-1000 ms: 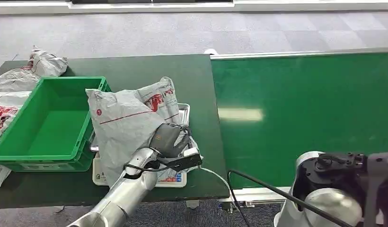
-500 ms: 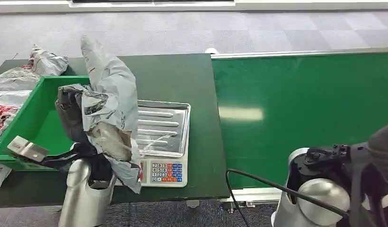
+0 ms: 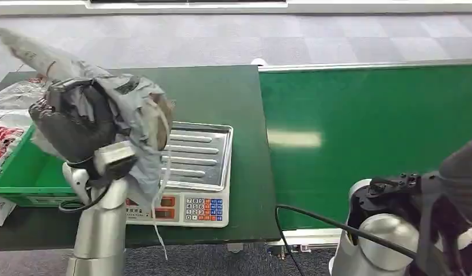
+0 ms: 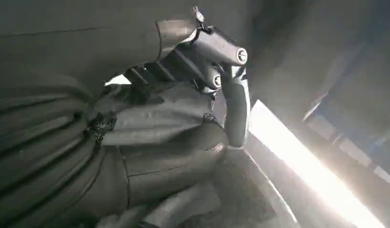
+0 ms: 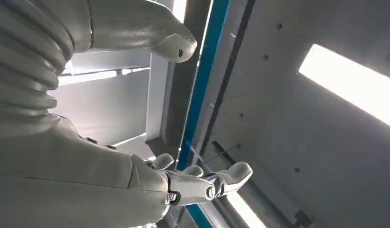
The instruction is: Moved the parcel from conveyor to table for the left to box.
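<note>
1. We see the left hand (image 3: 78,123) raised above the dark green table (image 3: 222,92), its fingers wrapped around a crumpled grey parcel (image 3: 136,115).
2. The parcel hangs in the air over the right side of the green crate (image 3: 21,172), with one end sticking up past the hand and a thin strip trailing down in front of the scale.
3. In the left wrist view, the dark fingers (image 4: 231,109) curl over grey folds of the bag.
4. Just right of the crate stands a weighing scale (image 3: 193,201) with a bare ribbed steel tray (image 3: 199,152) and a coloured keypad; the raised arm and parcel hide its left part.
5. Left of the crate lie other grey mail bags (image 3: 6,121) with red print, partly hidden behind the hand.
6. Right of the table runs the green conveyor belt (image 3: 372,132).
7. The right hand (image 5: 202,183) points up towards ceiling lights, fingers spread apart and holding nothing.
</note>
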`<state>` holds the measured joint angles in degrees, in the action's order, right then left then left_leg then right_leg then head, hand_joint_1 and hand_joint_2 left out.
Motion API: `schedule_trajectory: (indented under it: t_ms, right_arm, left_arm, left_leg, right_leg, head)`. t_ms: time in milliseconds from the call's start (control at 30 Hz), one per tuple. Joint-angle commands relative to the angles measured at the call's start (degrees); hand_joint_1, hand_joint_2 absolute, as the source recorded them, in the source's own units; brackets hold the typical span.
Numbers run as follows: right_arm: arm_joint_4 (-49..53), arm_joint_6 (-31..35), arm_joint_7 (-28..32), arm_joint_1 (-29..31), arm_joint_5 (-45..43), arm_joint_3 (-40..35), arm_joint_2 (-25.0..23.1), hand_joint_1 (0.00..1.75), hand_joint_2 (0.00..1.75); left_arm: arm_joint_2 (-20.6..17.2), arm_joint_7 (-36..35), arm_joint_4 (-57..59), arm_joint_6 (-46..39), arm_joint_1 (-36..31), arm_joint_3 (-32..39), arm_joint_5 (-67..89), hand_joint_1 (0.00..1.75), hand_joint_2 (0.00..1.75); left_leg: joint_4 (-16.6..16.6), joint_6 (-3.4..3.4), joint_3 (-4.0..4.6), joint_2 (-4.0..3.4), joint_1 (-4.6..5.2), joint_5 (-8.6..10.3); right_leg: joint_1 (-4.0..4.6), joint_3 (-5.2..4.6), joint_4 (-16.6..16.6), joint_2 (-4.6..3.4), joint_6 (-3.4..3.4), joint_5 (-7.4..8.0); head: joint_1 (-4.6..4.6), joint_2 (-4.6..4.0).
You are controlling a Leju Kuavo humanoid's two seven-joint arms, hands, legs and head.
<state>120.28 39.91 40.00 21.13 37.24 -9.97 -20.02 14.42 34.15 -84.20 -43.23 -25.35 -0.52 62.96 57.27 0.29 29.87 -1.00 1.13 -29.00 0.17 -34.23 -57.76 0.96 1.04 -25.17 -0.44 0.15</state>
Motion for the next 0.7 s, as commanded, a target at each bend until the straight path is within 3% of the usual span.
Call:
schedule_trajectory:
  t_ms: [33, 67, 133, 200, 333, 433, 533, 600, 700]
  right_arm:
    - [-5.5, 0.1, 0.0, -1.3, 0.5, -0.2, 0.0, 0.0, 1.75]
    - [-5.5, 0.1, 0.0, -1.4, 0.7, -0.3, 0.0, 0.0, 1.75]
    - [-5.4, 0.1, 0.0, -2.1, 0.7, -0.8, 0.0, 0.0, 1.75]
    - [-5.1, 0.1, 0.0, -2.7, 0.7, -1.1, 0.0, 0.0, 1.75]
    - [-4.7, 0.1, 0.0, -3.4, 0.7, -1.4, 0.0, 0.0, 1.75]
    - [-4.5, 0.1, 0.0, -3.8, 0.6, -1.9, 0.0, 0.0, 1.75]
    - [-4.2, 0.1, 0.0, -4.7, 0.5, -2.5, 0.0, 0.0, 1.75]
    - [-3.6, 0.1, 0.0, -5.8, 0.4, -2.6, 0.0, 0.0, 1.75]
    - [-3.3, 0.1, 0.0, -6.2, 0.5, -2.8, 0.0, 0.0, 1.75]
  left_arm:
    - [-10.8, -37.5, 31.1, 3.2, -21.7, -22.1, 27.0, 1.75, 1.75]
    - [-11.4, -37.9, 32.8, 3.2, -22.7, -23.0, 27.0, 1.75, 1.75]
    - [-11.7, -45.2, 42.0, 3.2, -26.8, -31.3, 27.0, 1.75, 1.75]
    - [-11.2, -46.8, 48.0, 3.2, -28.6, -33.1, 27.0, 1.75, 1.75]
    - [-9.6, -46.6, 59.6, 3.8, -30.8, -31.4, 25.7, 1.75, 1.75]
    - [-9.0, -48.8, 67.0, 11.3, -33.8, -28.2, 23.9, 1.75, 1.75]
    - [-10.6, -55.5, 70.2, 16.5, -34.4, -24.1, 22.0, 1.75, 1.75]
    - [-12.9, -61.6, 70.3, 15.0, -33.3, -19.1, 18.5, 1.75, 1.75]
    - [-14.4, -60.1, 70.3, 14.0, -32.6, -18.5, 18.0, 1.75, 1.75]
  left_leg:
    - [0.0, -0.12, 0.0, 0.37, -0.07, 0.09]
    - [-0.1, -0.17, -0.02, 0.41, -0.09, 0.14]
    - [-0.1, -0.19, 0.01, 0.31, -0.08, 0.15]
    - [-0.1, -0.21, -0.04, 0.43, -0.09, 0.19]
    - [-0.1, -0.16, -0.07, 0.05, -0.06, 0.14]
    - [-0.2, -0.22, -0.12, -0.23, -0.1, 0.17]
    - [-0.1, -0.2, -0.05, -0.3, -0.09, 0.13]
    - [-0.1, -0.21, -0.05, -0.37, -0.09, 0.13]
    - [-0.1, -0.18, 0.0, -0.43, -0.08, 0.12]
  right_leg:
    - [0.03, 0.13, 0.1, 0.26, -0.04, 0.02]
    - [0.04, 0.16, 0.1, 0.26, -0.06, 0.06]
    - [0.04, 0.09, 0.1, 0.22, -0.04, 0.14]
    - [0.05, 0.12, 0.2, 0.35, -0.05, 0.15]
    - [0.04, 0.08, 0.1, -0.04, -0.05, 0.16]
    - [0.05, 0.05, 0.2, -0.32, -0.06, 0.22]
    - [0.06, -0.04, 0.1, -0.35, -0.02, 0.2]
    - [0.06, -0.07, 0.1, -0.43, -0.02, 0.21]
    - [0.05, -0.12, 0.0, -0.45, 0.0, 0.2]
  head:
    - [0.07, 0.0]
    - [0.04, 0.0]
    - [0.02, 0.0]
    - [-0.02, 0.0]
    - [0.0, 0.0]
    - [0.02, 0.0]
    - [0.02, 0.0]
    - [0.02, 0.0]
    - [0.02, 0.0]
